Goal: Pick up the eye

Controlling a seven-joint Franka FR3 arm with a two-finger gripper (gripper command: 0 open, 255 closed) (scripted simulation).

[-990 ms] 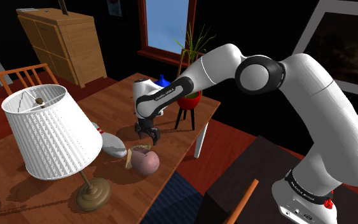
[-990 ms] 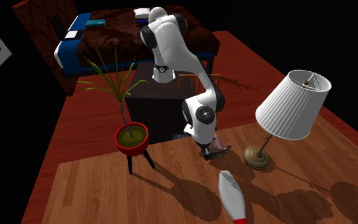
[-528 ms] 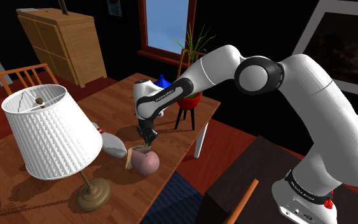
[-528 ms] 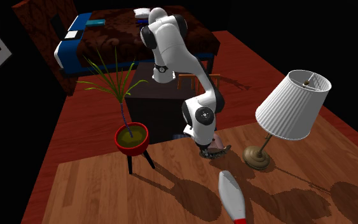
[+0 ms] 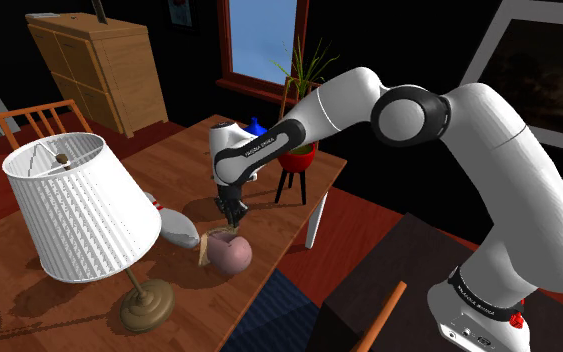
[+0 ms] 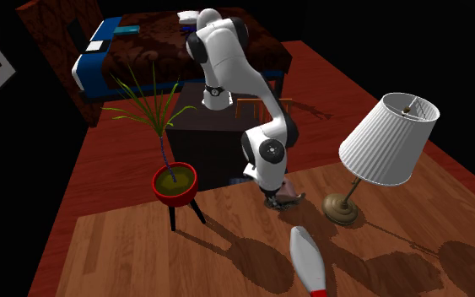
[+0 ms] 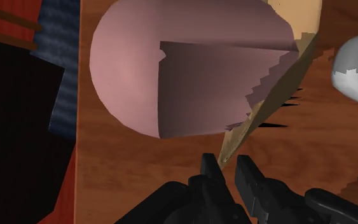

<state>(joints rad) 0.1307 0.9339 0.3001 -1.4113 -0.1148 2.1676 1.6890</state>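
Note:
The eye point(image 5: 229, 256) is a pink rounded lump with a thin tan jagged flap point(image 7: 266, 108) along one side. It lies on the wooden table point(image 5: 174, 150) near the edge, seen in the second exterior view as a small shape point(image 6: 289, 199) under the hand. My black gripper point(image 5: 235, 222) points down just above the eye's flap side. In the wrist view the gripper point(image 7: 227, 167) has its fingers drawn close together, with the tip of the tan flap pinched between them. The pink body point(image 7: 171, 76) lies just beyond the fingertips.
A white bowling pin point(image 5: 174, 228) lies beside the eye, toward the lamp point(image 5: 79, 205) with its white shade and brass foot. A potted plant in a red pot point(image 5: 297, 155) stands on the table's far end. The table edge and a blue rug point(image 7: 60, 70) are close by.
The fingers stood apart a second ago and have closed onto the flap. The hand has sunk slightly toward the eye; the eye has not moved.

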